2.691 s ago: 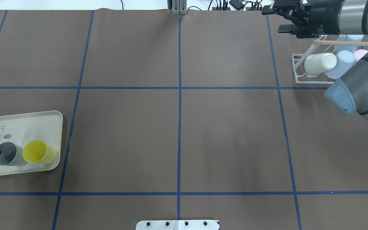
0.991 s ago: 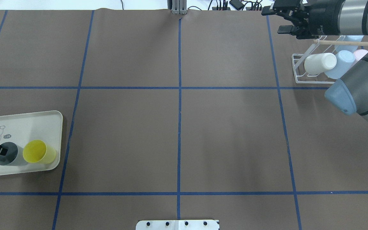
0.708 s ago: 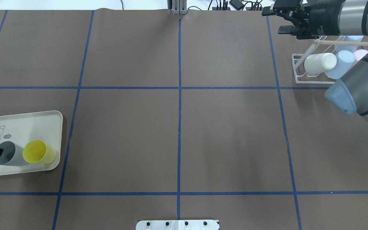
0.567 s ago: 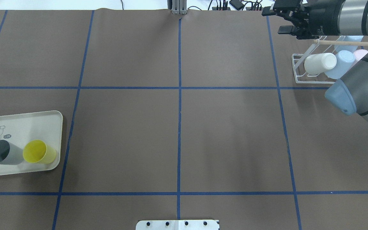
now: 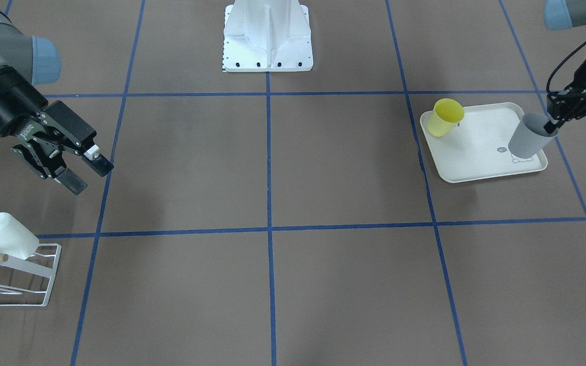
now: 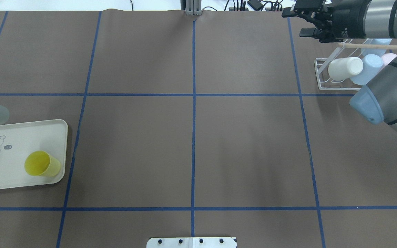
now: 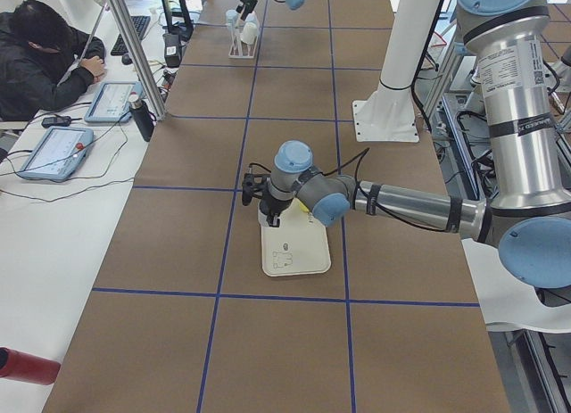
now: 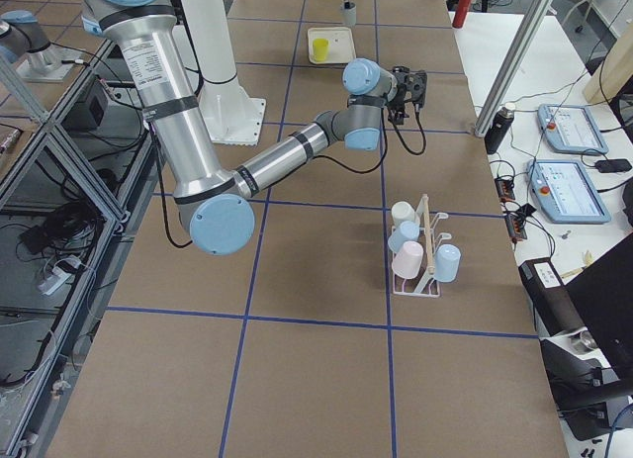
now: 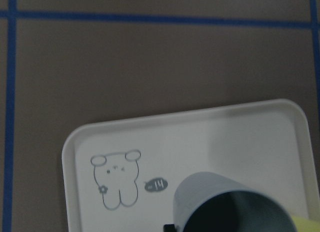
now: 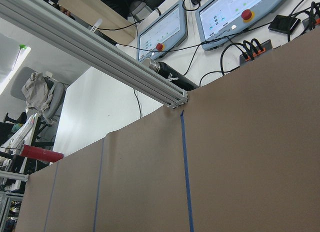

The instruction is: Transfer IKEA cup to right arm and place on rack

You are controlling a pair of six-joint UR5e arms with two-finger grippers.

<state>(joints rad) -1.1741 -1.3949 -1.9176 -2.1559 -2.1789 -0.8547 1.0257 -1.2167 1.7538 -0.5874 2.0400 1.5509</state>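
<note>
Grey cup [image 5: 529, 140] lifted off tray [image 5: 476, 155], perhaps over edge, rack [image 5: 28, 268] well apart

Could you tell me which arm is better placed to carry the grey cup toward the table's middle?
Left: the left pincer grips the grey cup by its rim over the tray; the right pincer is open, far off near the rack.

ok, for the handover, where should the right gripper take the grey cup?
Probably the bare wall near its closed base, coming from the robot's right. The left gripper pinches the grey cup at the rim, so the mouth end is taken; the cup hangs tilted, base angled toward the open right gripper.
</note>
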